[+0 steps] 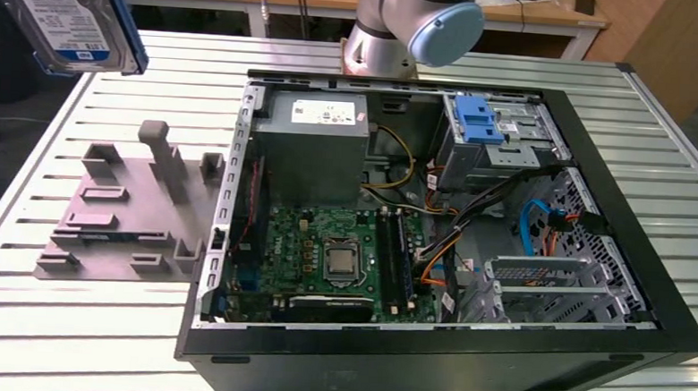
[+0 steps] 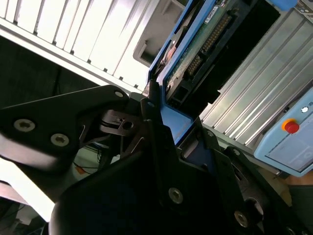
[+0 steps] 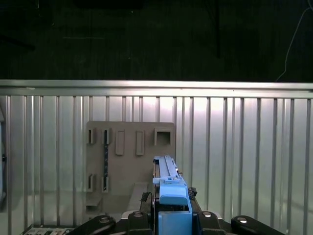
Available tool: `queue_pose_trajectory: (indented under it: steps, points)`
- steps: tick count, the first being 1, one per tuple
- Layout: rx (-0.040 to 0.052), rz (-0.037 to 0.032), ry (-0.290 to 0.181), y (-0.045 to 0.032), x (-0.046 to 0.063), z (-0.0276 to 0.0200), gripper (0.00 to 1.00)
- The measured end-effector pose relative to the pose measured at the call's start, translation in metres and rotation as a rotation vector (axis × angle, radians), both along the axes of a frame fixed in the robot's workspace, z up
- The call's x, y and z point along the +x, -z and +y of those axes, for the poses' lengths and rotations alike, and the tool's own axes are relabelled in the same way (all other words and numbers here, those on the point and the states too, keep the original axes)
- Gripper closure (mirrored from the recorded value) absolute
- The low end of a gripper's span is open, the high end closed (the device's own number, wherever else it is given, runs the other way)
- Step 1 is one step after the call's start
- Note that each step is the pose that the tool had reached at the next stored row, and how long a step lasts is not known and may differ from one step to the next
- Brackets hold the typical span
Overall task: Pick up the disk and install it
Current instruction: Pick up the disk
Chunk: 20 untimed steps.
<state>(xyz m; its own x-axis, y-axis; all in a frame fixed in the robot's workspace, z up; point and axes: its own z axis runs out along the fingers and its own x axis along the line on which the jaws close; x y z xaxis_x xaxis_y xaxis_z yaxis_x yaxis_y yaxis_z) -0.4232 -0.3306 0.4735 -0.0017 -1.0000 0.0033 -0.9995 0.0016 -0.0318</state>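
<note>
In the exterior view, the disk point(image 1: 78, 16) hangs high in the air at the exterior view's left, label outward, above the slatted metal table point(image 1: 79, 343) and well apart from the open computer case point(image 1: 436, 366). A grey fixture plate point(image 1: 121, 219) lies on the table just beside the case. In the second wrist view, the gripper point(image 2: 176, 125) pinches the disk's blue carrier between its black fingers point(image 2: 151, 122). In the first wrist view, the disk point(image 3: 166, 169) sits edge-on in that grip, over the fixture plate point(image 3: 127, 161).

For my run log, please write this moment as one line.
gripper: shut on disk | disk: in air above table, off grey holder | computer case: open
</note>
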Motion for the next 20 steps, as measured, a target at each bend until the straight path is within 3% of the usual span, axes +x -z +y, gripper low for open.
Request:
queue_pose_trajectory:
  steps: [5, 13, 20]
  points:
    - [0.0, 0.0043, 0.0, 0.0001, 0.006, -0.0052, 0.64]
    - [0.0, 0.0136, 0.0, 0.0001, 0.027, -0.008, 0.64]
    - [0.0, 0.0152, 0.0, 0.0003, 0.032, -0.0199, 0.64]
